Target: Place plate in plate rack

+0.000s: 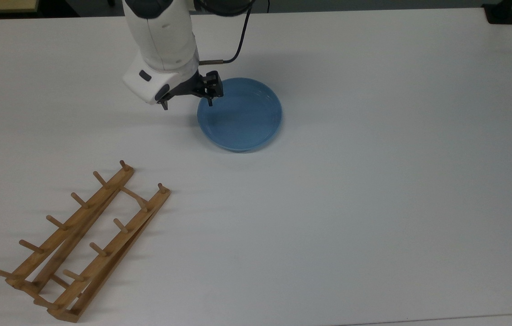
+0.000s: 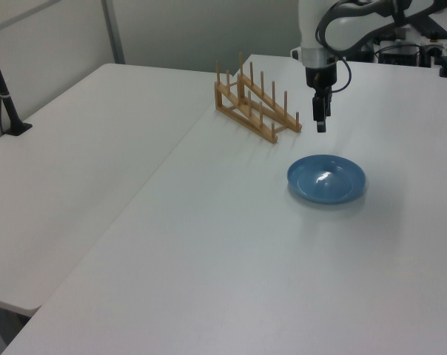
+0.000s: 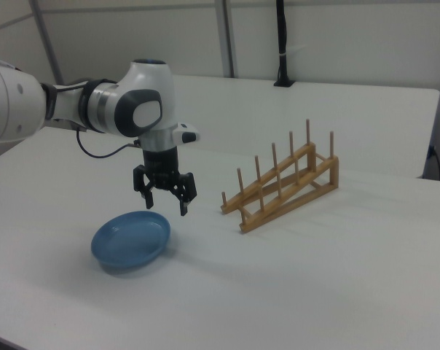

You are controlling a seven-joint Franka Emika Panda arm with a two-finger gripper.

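Light-blue plate [image 1: 239, 114] flat on the white counter [image 1: 374, 181], well apart from the bamboo plate rack [image 1: 79, 242]. Gripper [image 3: 166, 198] hovering above its rim, fingers [image 3: 182, 207] spread, empty. Probably rigid, slick, chippable; best pinched across the raised rim.

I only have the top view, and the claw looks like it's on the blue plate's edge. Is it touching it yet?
Observer: No. In the right view the gripper hangs open above the plate, with a gap under its fingertips.
Operator: And that wooden rack, is it flat on the table?
Observer: Not flat. The right view shows the plate rack sloping upward toward the right view's right, with its pegs standing upright.
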